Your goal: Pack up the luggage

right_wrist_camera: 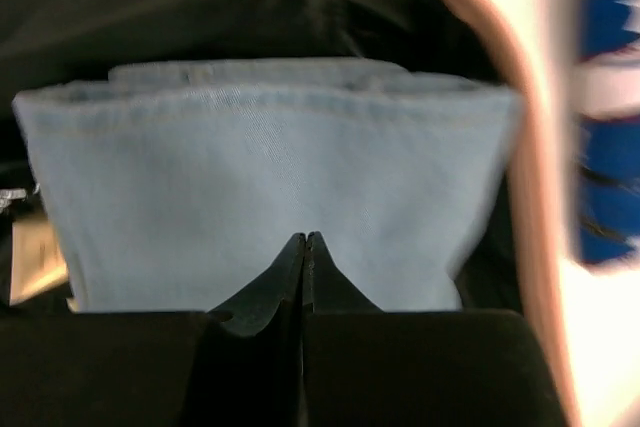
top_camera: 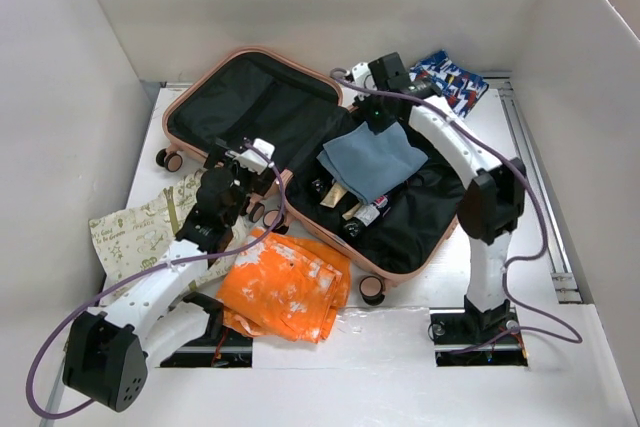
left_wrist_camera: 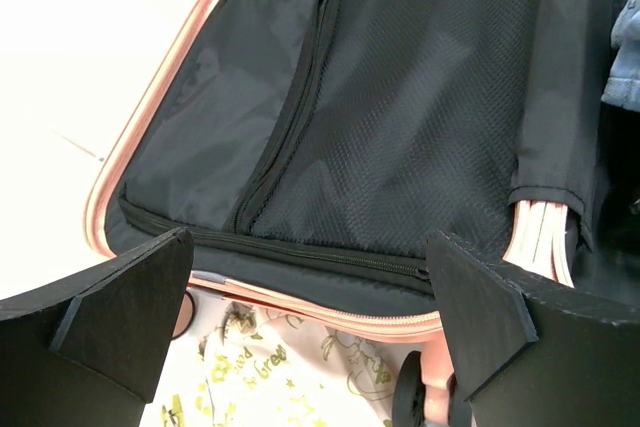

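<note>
Top external: luggage [top_camera: 250,97] is laid open on walled white table [top_camera: 400,342]; left gripper [left_wrist_camera: 308,247] spread, right gripper [right_wrist_camera: 305,239] pressed together, wrist view blurred.

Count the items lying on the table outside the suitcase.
3: an orange garment in front of the luggage, a cream printed sheet at its left front, a blue patterned item behind its right half. More may be hidden.

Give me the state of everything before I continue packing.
luggage: open, both halves flat.
blue cloth: folded, inside right half.
bottles: lying inside right half.
orange garment: folded, outside luggage.
patterned pouch: outside, beyond luggage.
left gripper: open, empty.
right gripper: shut, tips at blue cloth.
</note>
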You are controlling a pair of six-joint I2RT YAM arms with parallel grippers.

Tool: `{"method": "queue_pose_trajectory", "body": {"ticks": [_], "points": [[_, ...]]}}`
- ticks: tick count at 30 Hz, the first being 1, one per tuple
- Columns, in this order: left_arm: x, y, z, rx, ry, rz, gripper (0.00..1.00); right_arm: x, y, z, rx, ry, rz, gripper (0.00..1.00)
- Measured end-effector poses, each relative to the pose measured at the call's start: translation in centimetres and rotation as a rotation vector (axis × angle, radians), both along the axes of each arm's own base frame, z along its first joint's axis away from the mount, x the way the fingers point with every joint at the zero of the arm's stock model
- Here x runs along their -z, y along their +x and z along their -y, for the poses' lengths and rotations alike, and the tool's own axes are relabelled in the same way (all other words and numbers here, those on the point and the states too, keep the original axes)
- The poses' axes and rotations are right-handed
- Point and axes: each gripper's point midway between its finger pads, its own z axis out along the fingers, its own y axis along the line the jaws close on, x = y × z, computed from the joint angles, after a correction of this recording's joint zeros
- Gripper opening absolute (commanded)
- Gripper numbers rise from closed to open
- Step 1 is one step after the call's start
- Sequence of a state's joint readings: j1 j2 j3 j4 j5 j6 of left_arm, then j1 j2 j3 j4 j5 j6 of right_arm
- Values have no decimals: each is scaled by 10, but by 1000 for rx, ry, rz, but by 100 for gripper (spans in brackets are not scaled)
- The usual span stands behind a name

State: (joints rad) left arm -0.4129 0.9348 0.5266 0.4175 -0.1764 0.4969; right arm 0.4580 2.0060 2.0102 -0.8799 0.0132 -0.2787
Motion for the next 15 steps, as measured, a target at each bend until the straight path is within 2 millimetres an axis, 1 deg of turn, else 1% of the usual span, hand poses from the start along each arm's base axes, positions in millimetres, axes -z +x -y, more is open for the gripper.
{"method": "queue_pose_trajectory", "body": {"ticks": [3,4,5,7,8,9,12,13,14,15], "points": [[-1,0,1,-4,-24,-15,100,46,8,-17,-42,65,-79,0],[-2,0,2,-5,-35,-19,100,55,10,-23,-59,90,-94,0],[-3,0,2,-7,-45,-26,100,81,9,-26,-69,93,-144,0],[-5,0,3,-13,-69,-37,100,109,7,-34,-95,99,-187,0],[-5,0,3,-15,-79,-43,100,114,5,-36,-101,106,-200,0],[-4,0,3,-17,-86,-50,100,115,4,-38,-111,119,-205,0],[-2,-2,4,-22,-100,-75,100,109,1,-44,-131,144,-190,0],[-1,-2,4,-22,-106,-83,100,106,1,-45,-134,146,-182,9],[0,-3,4,-23,-109,-92,100,102,-1,-45,-135,148,-175,14],[2,-4,4,-25,-119,-104,100,96,-2,-46,-135,153,-165,21]]}}
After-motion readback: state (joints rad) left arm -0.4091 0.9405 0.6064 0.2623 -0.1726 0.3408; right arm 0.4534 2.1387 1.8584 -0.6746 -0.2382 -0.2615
